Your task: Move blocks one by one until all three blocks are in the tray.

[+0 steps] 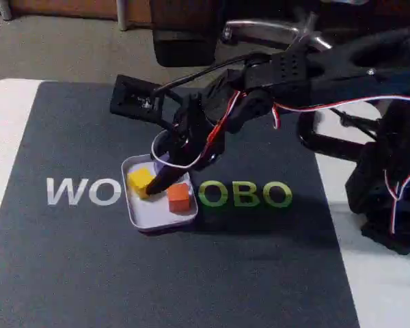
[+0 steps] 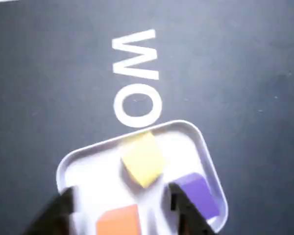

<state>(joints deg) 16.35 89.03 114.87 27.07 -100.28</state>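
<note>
The tray (image 2: pixel 206 147) is seen in the wrist view directly under the gripper (image 2: pixel 122 203), and all three blocks are contained in it. The yellow block (image 2: pixel 143 159) is placed just ahead of the fingertips, close to the far rim of the tray, and it is turned so that one corner points toward the gripper. The orange block (image 2: pixel 118 221) is found between the two fingers, at the lower edge of the wrist view, and a free gap is visible on each side of it, so it is not touched by either finger. The purple block (image 2: pixel 200 193) is located just outside the finger on the right of this view, close to the tray rim at that side; whether this finger touches it cannot be told because the picture is blurred there. The jaws are spread fairly wide, wider than one block, and nothing is gripped by them. In the fixed view the gripper (image 1: pixel 157 186) is lowered into the tray (image 1: pixel 138 215), with its dark tip reaching down between the yellow block (image 1: pixel 141 179) and the orange block (image 1: pixel 180 197). In this view the purple block is covered by the arm. The tray is laid on a dark mat (image 1: pixel 68 273), across the printed letters (image 1: pixel 82 191), so that white letters are left at one side of it and green letters at the other side. In the wrist view the white letters (image 2: pixel 136 78) are seen on the dark mat (image 2: pixel 245 73) beyond the far rim of the tray.
</note>
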